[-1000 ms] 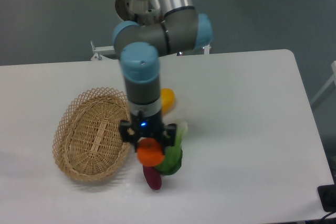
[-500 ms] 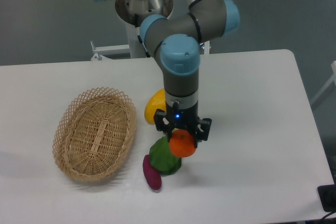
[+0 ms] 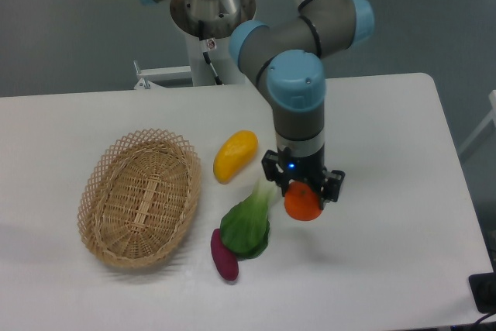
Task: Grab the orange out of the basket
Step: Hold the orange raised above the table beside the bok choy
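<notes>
Round orange (image 3: 303, 204) held aloft; wicker basket (image 3: 139, 198) empty

Setting: robotics lab | Evidence: industrial arm (image 3: 298, 91) is mounted on a pedestal base (image 3: 211, 5) behind a plain white table (image 3: 387, 153) | bare grey floor (image 3: 70, 29) is seen | toy produce is laid out.

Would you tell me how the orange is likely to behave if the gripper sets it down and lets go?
The orange looks round and smooth, so it would probably roll on the flat white table. The gripper holds it without visible denting, so it seems fairly firm. Its glossy skin might slip under a light grip.
</notes>
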You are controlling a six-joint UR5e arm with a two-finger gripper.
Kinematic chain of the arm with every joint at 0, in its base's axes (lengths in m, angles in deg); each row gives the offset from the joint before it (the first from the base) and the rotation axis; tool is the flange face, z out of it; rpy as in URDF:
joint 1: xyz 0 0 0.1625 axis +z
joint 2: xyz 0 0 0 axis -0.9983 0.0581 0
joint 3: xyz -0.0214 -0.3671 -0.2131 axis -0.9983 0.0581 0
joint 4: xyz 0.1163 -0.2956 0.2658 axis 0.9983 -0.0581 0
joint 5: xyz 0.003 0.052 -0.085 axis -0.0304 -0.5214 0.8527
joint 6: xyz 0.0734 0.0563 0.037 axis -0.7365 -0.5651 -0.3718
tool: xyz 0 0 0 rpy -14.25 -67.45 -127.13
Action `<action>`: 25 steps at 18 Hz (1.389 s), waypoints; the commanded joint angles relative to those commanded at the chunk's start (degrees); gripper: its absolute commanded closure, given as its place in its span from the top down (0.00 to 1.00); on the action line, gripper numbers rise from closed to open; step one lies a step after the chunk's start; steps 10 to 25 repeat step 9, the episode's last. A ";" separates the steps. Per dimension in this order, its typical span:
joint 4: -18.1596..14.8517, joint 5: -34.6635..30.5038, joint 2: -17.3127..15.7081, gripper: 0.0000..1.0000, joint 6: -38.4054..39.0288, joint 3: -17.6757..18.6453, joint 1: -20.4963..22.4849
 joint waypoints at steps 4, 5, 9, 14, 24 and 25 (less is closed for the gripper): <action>-0.62 -0.09 0.09 0.59 -1.07 -0.35 1.06; -2.02 -0.09 0.17 0.59 -1.51 -1.05 1.41; -6.60 -0.09 0.44 0.59 -4.06 -3.43 1.94; -6.60 -0.09 0.44 0.59 -4.06 -3.43 1.94; -6.60 -0.09 0.44 0.59 -4.06 -3.43 1.94; -6.60 -0.09 0.44 0.59 -4.06 -3.43 1.94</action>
